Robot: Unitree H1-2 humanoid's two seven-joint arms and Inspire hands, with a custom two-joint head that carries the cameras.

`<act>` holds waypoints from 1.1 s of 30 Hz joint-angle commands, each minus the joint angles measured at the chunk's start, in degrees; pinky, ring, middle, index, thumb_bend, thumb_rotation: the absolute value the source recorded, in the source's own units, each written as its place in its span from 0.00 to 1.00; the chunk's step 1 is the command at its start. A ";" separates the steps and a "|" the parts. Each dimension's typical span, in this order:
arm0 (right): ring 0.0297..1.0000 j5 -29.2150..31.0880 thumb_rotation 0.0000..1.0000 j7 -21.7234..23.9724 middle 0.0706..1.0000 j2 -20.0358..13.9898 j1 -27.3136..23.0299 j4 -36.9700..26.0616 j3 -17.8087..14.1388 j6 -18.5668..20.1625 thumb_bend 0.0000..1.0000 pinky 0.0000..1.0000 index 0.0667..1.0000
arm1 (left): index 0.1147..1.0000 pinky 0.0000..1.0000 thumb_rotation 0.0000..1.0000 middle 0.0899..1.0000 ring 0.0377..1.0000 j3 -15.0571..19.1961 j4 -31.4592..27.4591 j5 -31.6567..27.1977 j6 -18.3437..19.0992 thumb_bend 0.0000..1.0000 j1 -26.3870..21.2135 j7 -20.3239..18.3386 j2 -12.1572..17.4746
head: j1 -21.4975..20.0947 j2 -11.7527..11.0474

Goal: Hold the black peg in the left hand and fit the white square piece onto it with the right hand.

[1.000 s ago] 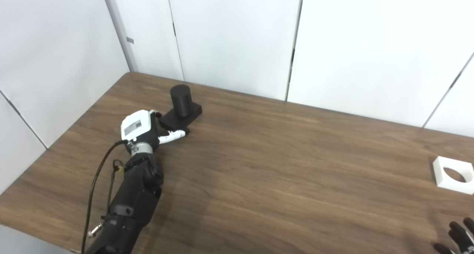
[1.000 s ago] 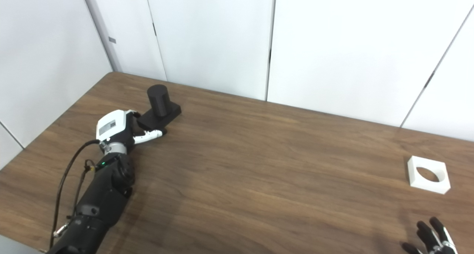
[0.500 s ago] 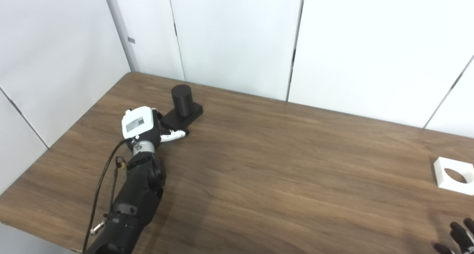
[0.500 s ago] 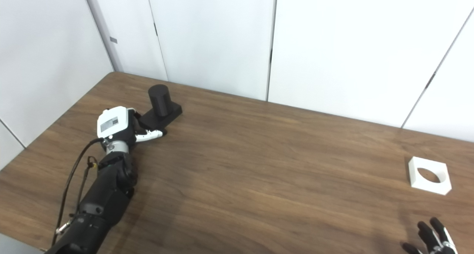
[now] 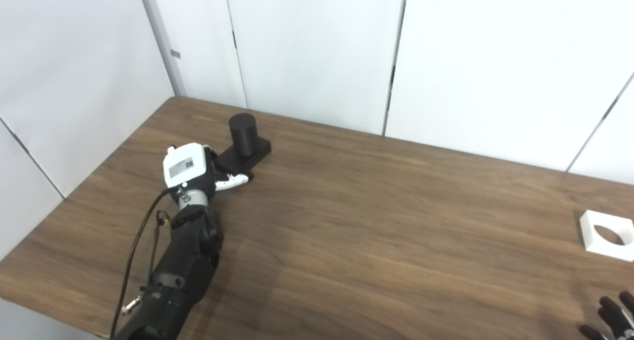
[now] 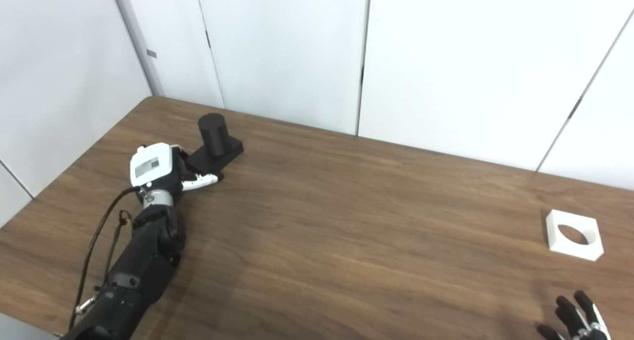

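Left eye view: we see our left hand at the one black peg, fingers partly hidden, grip unclear
Right eye view: our right hand, cut off, fingers spread; one white square piece near it on the table

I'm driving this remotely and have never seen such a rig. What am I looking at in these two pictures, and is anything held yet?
Both pictures come from two cameras side by side on the humanoid robot's head, looking down at a brown wooden table. The left hand, white-backed on a black arm, is at the square base of the black cylindrical peg, which stands upright on the table; whether its fingers have closed on the base I cannot tell. The white square piece with a round hole lies flat far right, untouched. Only the dark fingertips of the right hand show at the bottom edge, spread and empty.
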 commanded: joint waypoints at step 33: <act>0.90 -1.36 0.98 -0.18 0.86 0.36 -0.86 -1.10 0.86 -1.74 0.85 0.93 0.91 | 0.57 0.98 0.44 0.77 0.85 -3.35 2.48 -6.45 -1.62 0.93 -3.51 6.55 1.43 | -0.37 0.07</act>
